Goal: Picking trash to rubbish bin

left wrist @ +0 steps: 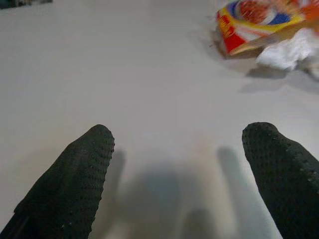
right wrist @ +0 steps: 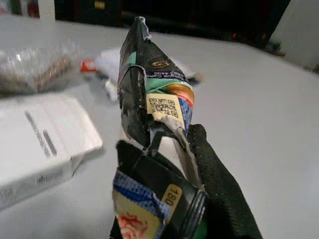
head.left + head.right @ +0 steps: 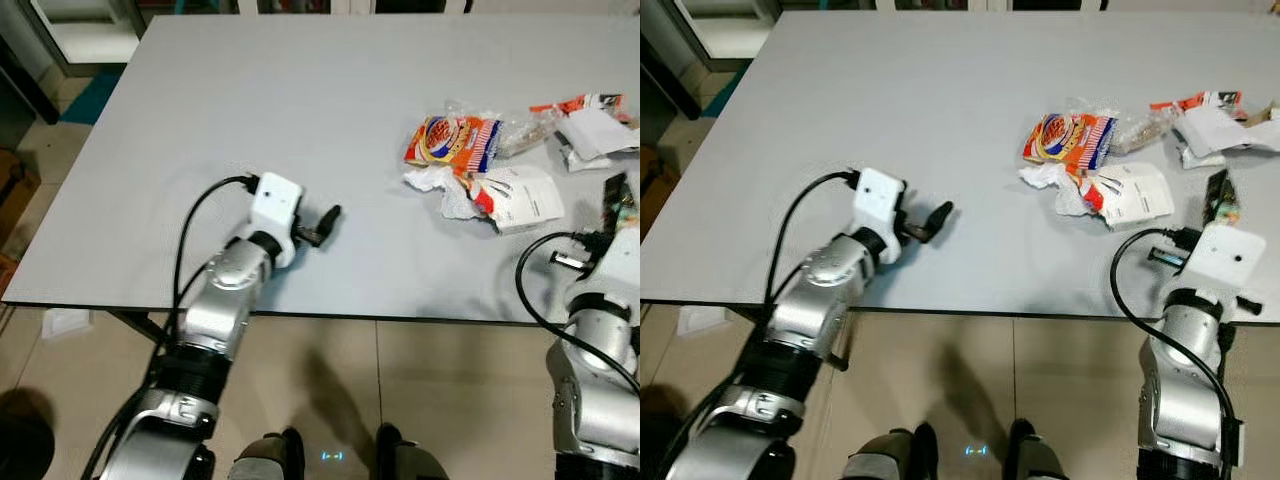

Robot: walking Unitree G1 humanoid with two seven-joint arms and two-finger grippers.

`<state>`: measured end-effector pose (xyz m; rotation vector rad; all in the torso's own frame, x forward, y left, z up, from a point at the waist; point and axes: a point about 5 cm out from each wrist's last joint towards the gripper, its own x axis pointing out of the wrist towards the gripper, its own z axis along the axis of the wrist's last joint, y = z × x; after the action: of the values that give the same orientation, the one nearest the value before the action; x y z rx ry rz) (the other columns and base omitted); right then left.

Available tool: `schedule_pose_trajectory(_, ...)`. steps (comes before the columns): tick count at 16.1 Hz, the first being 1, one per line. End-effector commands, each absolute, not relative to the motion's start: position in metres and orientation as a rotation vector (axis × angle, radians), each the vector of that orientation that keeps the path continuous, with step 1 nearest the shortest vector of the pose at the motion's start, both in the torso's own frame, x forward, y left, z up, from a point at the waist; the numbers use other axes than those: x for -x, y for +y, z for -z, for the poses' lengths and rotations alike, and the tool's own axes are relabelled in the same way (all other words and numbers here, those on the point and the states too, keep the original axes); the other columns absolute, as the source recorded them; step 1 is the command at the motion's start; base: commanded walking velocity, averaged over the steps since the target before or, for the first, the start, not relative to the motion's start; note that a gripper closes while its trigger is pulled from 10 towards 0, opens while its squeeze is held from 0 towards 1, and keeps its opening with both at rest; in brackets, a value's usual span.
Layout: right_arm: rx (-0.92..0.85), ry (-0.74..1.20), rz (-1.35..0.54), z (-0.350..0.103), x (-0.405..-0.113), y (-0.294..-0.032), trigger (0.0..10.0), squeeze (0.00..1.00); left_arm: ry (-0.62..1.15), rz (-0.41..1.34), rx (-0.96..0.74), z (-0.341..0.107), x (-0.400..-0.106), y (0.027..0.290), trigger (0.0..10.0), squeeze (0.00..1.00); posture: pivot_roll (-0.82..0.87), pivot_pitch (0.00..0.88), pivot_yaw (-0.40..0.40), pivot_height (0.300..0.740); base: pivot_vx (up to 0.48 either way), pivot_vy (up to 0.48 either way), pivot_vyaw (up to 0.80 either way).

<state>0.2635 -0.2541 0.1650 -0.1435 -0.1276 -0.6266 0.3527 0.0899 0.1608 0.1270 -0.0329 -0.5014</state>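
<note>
Grey table in left eye view: left gripper rests on the near part, fingers spread, nothing between them. Trash pile sits toward its 2 o'clock, well apart: orange snack bag, crumpled white tissue just beside it, flat white paper, clear plastic bag, white wrapper at the far right. Bare tabletop between gripper and pile. Right arm at the right edge, dark wrapper standing up from it. Right eye view: same layout; right gripper at 3 o'clock of the white paper, clamped on the dark wrapper, which points toward 12 o'clock. Tiled floor below the table edge, robot's feet at 6 o'clock. Left wrist view: two black fingertips wide apart over bare table, snack bag and tissue ahead near 1 o'clock. Right wrist view: black fingers closed on the dark wrapper, held upright, QR label showing; white paper lies at 9 o'clock, clear bag behind it, blurred.
</note>
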Motion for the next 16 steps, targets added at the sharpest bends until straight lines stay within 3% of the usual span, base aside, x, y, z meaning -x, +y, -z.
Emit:
schedule_pose_trajectory(1,0.177,-0.139,0.642,-0.170,-0.258,-0.255,0.6,0.00,-0.035,0.500,-0.126,-0.157,-0.351,0.085,10.0,0.00,0.14,0.139,0.018,0.740,0.000,0.000,0.00)
schedule_pose_trajectory(2,0.185,-0.145,0.641,-0.172,-0.257,-0.254,0.6,0.00,-0.039,0.501,-0.122,-0.157,-0.351,0.083,10.0,0.00,0.14,0.139,0.018,0.740,0.000,0.000,0.00)
schedule_pose_trajectory(3,0.206,-0.158,0.626,-0.176,-0.255,-0.251,10.0,0.00,-0.050,0.506,-0.108,-0.159,-0.352,0.078,10.0,0.00,0.13,0.127,0.008,0.740,0.000,0.000,0.00)
schedule_pose_trajectory(8,0.249,-0.167,0.606,-0.183,-0.252,-0.247,10.0,0.00,-0.067,0.522,-0.071,-0.159,-0.353,0.068,10.0,0.00,0.11,0.108,0.000,0.740,0.000,0.000,0.00)
schedule_pose_trajectory(16,0.265,-0.169,0.589,-0.187,-0.253,-0.242,10.0,0.00,-0.062,0.516,-0.066,-0.157,-0.355,0.068,10.0,0.00,0.11,0.096,0.000,0.740,0.000,-0.430,0.00)
